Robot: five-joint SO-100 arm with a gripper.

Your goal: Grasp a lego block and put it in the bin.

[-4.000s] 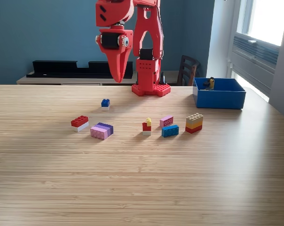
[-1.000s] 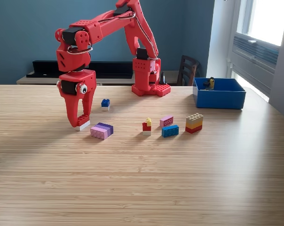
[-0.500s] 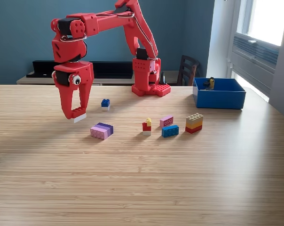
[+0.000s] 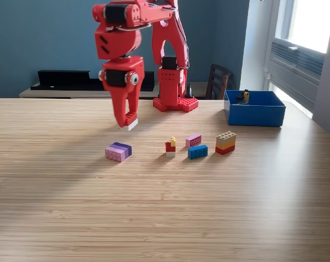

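Hanging mid-air, red-white block [image 4: 130, 121] clamped between jaws.

The arm [image 4: 154, 33] is built almost wholly of bright red plastic with a matte, printed look. Black blocks, seemingly motor housings, sit at its joints: one near the top, one above the pincer [image 4: 127, 121], and one at the top of the upright column. A small round pale disc shows on the wrist housing. The pincer's fingers [image 4: 121, 109] are long, red and tapering. The square red base [image 4: 175, 103] has a studded surface like a building-brick plate.
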